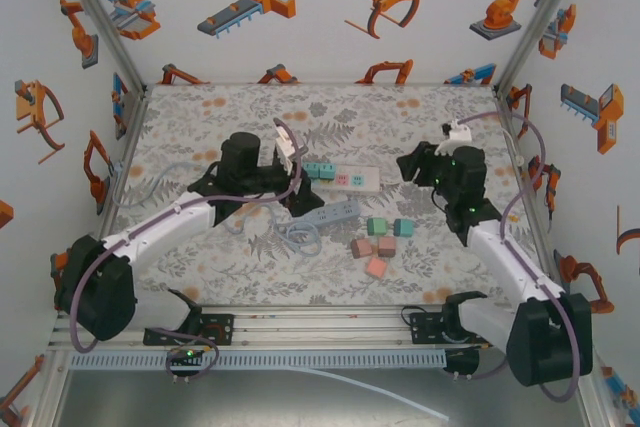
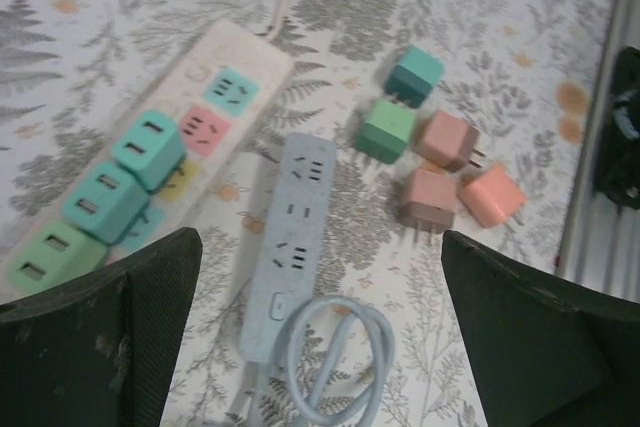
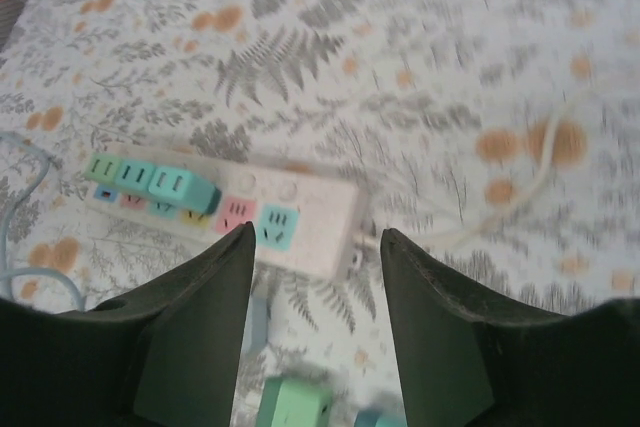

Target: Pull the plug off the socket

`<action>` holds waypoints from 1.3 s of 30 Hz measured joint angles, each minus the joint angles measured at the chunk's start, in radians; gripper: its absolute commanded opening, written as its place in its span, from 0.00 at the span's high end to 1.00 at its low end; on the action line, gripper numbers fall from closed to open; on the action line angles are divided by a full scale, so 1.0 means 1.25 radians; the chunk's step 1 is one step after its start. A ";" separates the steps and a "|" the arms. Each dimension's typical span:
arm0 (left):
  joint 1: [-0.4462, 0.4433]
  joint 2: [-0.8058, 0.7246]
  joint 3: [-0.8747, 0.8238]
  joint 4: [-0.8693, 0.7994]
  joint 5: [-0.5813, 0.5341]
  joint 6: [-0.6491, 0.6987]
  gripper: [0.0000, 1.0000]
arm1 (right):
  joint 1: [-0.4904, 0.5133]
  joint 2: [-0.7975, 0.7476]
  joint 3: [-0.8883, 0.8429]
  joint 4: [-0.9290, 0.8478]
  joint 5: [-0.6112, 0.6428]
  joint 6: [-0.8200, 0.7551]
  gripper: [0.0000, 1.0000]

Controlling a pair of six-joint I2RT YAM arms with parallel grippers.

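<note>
1. At the near edge of the table (image 1: 190, 272), the two arm bases (image 1: 100, 292) are bolted side by side, and each arm reaches inward over the flowered cloth.
2. Just beyond them, right of centre, five loose plugs lie in a cluster. A salmon plug (image 2: 492, 194) and two pink plugs (image 2: 428, 197) are nearest. A loose green plug (image 2: 385, 130) and a loose teal plug (image 2: 415, 75) lie behind them.
3. Left of that cluster, a grey-blue strip (image 2: 290, 232) lies flat with its sockets facing up. Its coiled cable (image 2: 335, 357) is looped at the near end.
4. Above the grey-blue strip hangs the left tool (image 2: 318, 277). Its fingers (image 2: 110, 337) are spread wide with nothing between them.
5. Just behind the grey-blue strip lies the white power strip (image 1: 350, 180), flat and running left to right.
6. Three plugs are seated in a row at its left end. The seated green plug (image 3: 103, 167) is outermost and two seated teal plugs (image 3: 180, 187) are next to it. Toward the right end, a pink socket face (image 3: 235, 215) and a teal socket face (image 3: 278, 227) lie uncovered.
7. The right tool (image 3: 315, 247) hangs in the air near the white power strip's right end. Its fingers (image 3: 195, 337) are a narrow gap apart, they grip nothing, and they are clear of the seated plugs.
8. Farthest back, a white cord (image 3: 540, 177) leaves the strip's right end and trails toward the far right of the table.
</note>
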 measured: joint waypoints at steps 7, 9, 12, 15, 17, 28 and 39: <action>0.016 -0.023 -0.013 0.028 -0.168 -0.052 0.00 | 0.078 0.173 0.024 0.248 -0.142 -0.293 0.50; 0.031 -0.023 -0.018 0.036 -0.194 -0.072 0.00 | 0.098 0.219 0.046 0.273 -0.191 -0.368 0.50; 0.067 -0.022 -0.029 0.052 -0.224 -0.119 0.00 | 0.117 0.282 0.084 0.297 -0.262 -0.458 0.49; 0.102 -0.016 -0.029 0.052 -0.248 -0.157 0.01 | 0.125 0.340 0.117 0.310 -0.326 -0.514 0.47; 0.113 -0.005 -0.023 0.040 -0.268 -0.175 0.01 | 0.126 0.376 0.139 0.309 -0.355 -0.537 0.47; 0.130 0.093 0.078 -0.115 -0.388 -0.313 0.06 | 0.180 0.517 0.391 -0.079 -0.437 -0.815 0.48; 0.166 0.203 0.157 -0.244 -0.419 -0.412 0.18 | 0.235 0.658 0.546 -0.334 -0.406 -0.954 0.54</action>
